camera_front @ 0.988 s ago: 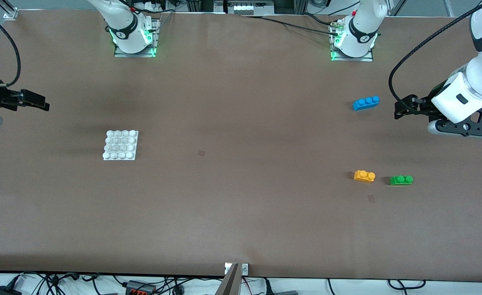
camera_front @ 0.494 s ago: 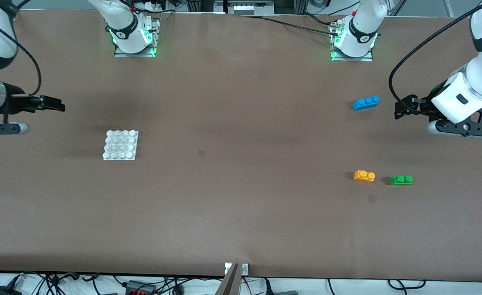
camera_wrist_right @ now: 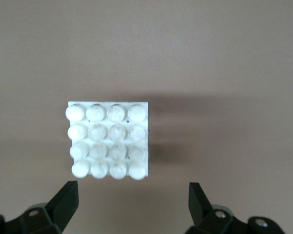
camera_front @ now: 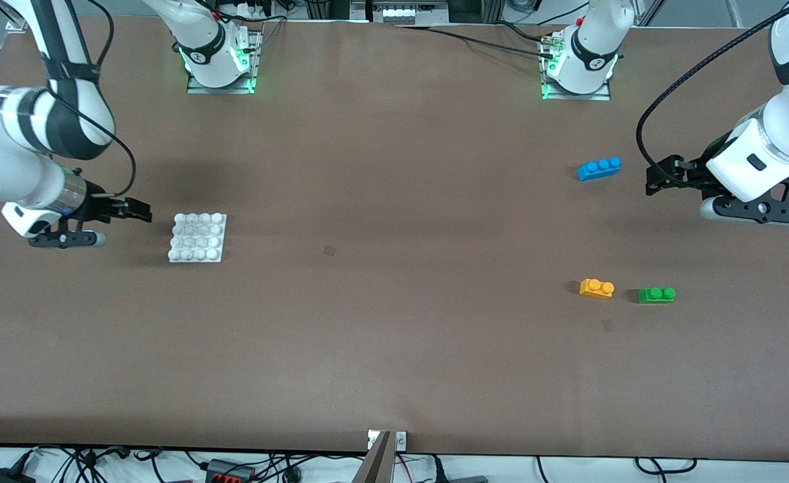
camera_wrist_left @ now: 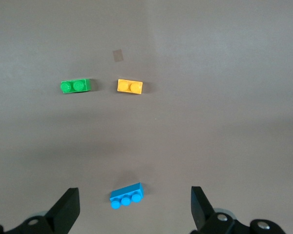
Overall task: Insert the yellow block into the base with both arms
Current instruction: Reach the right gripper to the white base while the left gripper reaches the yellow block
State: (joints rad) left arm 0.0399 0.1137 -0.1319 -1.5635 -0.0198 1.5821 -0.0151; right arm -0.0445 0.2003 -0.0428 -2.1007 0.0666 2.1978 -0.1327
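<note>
The right gripper's (camera_front: 141, 211) fingers (camera_wrist_right: 63, 200) are wide apart and hold nothing. It is still well above the desk, coming down toward the base (camera_front: 197, 237), at the right arm's end of the desk (camera_front: 394, 335). The left gripper's (camera_front: 656, 180) fingers (camera_wrist_left: 66, 209) are wide apart too, beside the blue block (camera_front: 598, 168). The yellow block (camera_front: 596, 288) sits untouched, nearer the front camera, next to a green one (camera_front: 656, 294). This looks like the reaching step. Next, I think the right fingers must steady the base, and the left ones must go down over the yellow block.
</note>
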